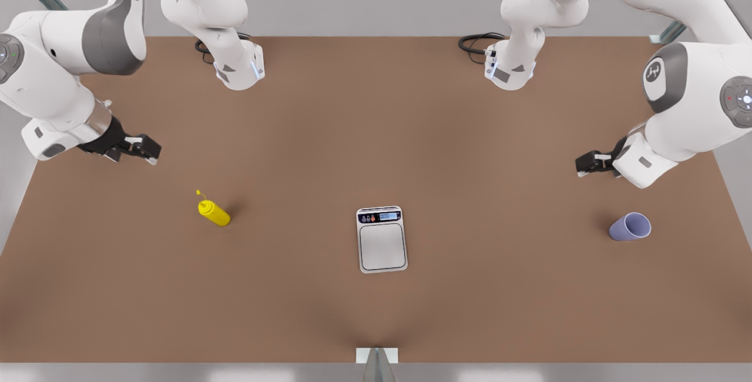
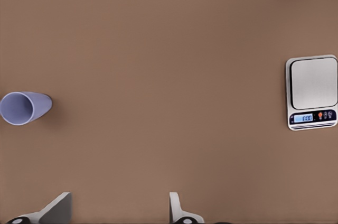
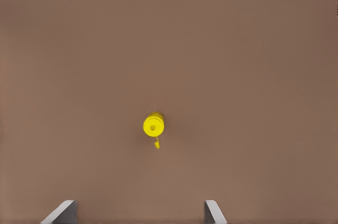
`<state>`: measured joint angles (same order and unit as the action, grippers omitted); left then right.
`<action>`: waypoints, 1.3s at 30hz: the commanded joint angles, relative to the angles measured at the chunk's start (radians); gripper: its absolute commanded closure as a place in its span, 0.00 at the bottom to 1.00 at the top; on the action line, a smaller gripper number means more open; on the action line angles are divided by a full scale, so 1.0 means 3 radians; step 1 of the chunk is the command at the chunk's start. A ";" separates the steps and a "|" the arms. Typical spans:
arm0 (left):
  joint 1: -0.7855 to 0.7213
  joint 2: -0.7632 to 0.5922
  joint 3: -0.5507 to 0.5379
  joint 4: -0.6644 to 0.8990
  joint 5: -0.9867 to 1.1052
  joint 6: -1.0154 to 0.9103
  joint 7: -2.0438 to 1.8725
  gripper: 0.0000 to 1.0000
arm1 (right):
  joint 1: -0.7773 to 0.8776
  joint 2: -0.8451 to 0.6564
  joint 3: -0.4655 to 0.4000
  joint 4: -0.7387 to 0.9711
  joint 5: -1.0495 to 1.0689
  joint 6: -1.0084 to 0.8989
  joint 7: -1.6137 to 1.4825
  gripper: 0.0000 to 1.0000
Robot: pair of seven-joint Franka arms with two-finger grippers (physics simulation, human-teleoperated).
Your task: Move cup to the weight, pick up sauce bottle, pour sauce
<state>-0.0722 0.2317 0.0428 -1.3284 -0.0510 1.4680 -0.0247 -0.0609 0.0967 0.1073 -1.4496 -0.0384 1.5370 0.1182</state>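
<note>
Brown table [image 1: 376, 135] (wide bare margins) holds weight [image 1: 382, 240].

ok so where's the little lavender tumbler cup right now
The lavender tumbler cup stands on the brown table at the front view's right, well apart from the silver-grey scale, just below the left gripper.

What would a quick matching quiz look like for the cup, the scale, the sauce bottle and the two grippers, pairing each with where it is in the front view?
Things:
1. cup
2. weight
3. sauce bottle
4. left gripper
5. right gripper

Places:
A. table centre
B. table, front view's left
C. table, front view's right
D. above the bottle, open
E. above the cup, open

Pairs: 1-C, 2-A, 3-B, 4-E, 5-D
</note>
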 commanded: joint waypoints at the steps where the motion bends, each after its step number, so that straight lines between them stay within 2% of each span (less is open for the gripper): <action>1: 0.0000 0.0000 0.0000 0.0000 0.0022 0.0000 0.0001 0.00 | 0.0004 0.0000 0.0000 0.0000 0.0005 0.0000 -0.0051 0.00; 4: 0.0021 0.0204 0.0379 -0.0107 0.0022 0.0026 -0.0020 0.00 | 0.0009 0.0005 0.0000 0.0000 0.0005 0.0005 -0.0179 0.00; 6: 0.0527 0.0501 0.0394 -0.0123 -0.0029 0.0557 0.0164 0.00 | 0.0009 0.0005 0.0000 0.0000 0.0005 0.0005 -0.0184 0.00; 9: 0.0905 0.0900 0.0394 -0.0153 -0.0029 0.1181 0.0808 0.00 | 0.0009 0.0087 0.0000 0.0107 0.0005 0.0000 -0.0184 0.00; 13: 0.0982 0.0976 0.0399 -0.0496 -0.0024 0.1570 0.0855 0.00 | 0.0014 0.0082 0.0000 0.0107 0.0000 -0.0015 -0.0184 0.00; 16: 0.1146 0.1211 0.0399 -0.0491 -0.0024 0.1851 0.0880 0.00 | 0.0014 0.0087 0.0000 0.0107 0.0000 -0.0020 -0.0189 0.00; 21: 0.1269 0.1401 0.0394 -0.0568 -0.0029 0.1953 0.1013 0.00 | 0.0009 0.0097 0.0000 0.0107 0.0005 -0.0031 -0.0184 0.00; 29: 0.1289 0.1641 0.0394 -0.0568 -0.0096 0.2234 0.1141 0.00 | -0.0001 0.0102 -0.0005 0.0107 0.0010 -0.0046 -0.0190 0.00; 30: 0.1289 0.1651 0.0394 -0.0568 -0.0116 0.2234 0.1136 0.06 | -0.0001 0.0102 -0.0005 0.0107 0.0010 -0.0046 -0.0190 0.00; 31: 0.1289 0.1651 0.0394 -0.0568 -0.0122 0.2224 0.1126 0.48 | -0.0001 0.0102 -0.0005 0.0107 0.0010 -0.0046 -0.0184 0.00; 34: 0.1289 0.1646 0.0389 -0.0634 -0.0162 0.2188 0.1085 0.78 | 0.0004 0.0097 -0.0005 0.0107 0.0010 -0.0046 -0.0164 0.00; 39: 0.1289 0.1646 0.0384 -0.0700 -0.0280 0.2204 0.1069 0.79 | -0.0027 0.0102 -0.0025 0.0107 0.0159 -0.0046 -0.0179 0.00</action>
<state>0.3145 0.7256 0.1580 -1.5386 -0.1243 2.1292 0.2970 -0.0706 0.1274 0.0996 -1.4174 0.0092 1.5238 0.0644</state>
